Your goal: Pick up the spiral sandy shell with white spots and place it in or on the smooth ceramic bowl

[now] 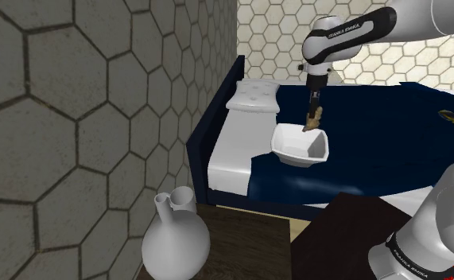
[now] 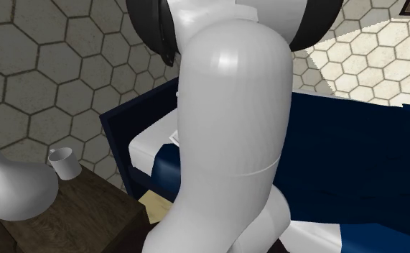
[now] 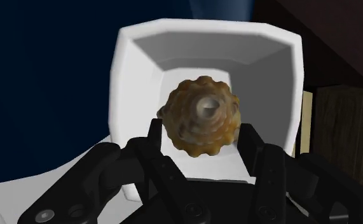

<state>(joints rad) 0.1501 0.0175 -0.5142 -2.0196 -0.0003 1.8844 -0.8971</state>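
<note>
So, we're looking at the knobby, sandy-brown spiral shell (image 3: pixel 202 111) pinched in the black two-finger pincer (image 3: pixel 202 128), one finger (image 3: pixel 156 135) pressed on each flank. The fingers are spread only as wide as the shell itself. In the wrist view we stare straight at the pale tip of the spiral, so its long axis runs along the pincer, tip toward the hand. In the shoulder view the shell (image 1: pixel 314 121) hangs roughly upright under the pincer (image 1: pixel 313 118).

Right below it sits the white, smooth, squarish bowl (image 3: pixel 135 70) with angled corners. In the wrist view the shell hangs over the bowl's hollow. In the shoulder view it's just above the far rim of the bowl (image 1: pixel 296 156), and we can't tell if it touches.

The bowl rests on the navy blanket (image 1: pixel 392 143) of a bed, near a white pillow (image 1: pixel 253 95). Closer to the stand, a white round-bellied vase (image 1: pixel 176 239) stands on a dark wooden tabletop (image 1: pixel 241 246), and the second exterior view has a small white cup (image 2: pixel 64 162) beside that vase (image 2: pixel 13 188).
</note>
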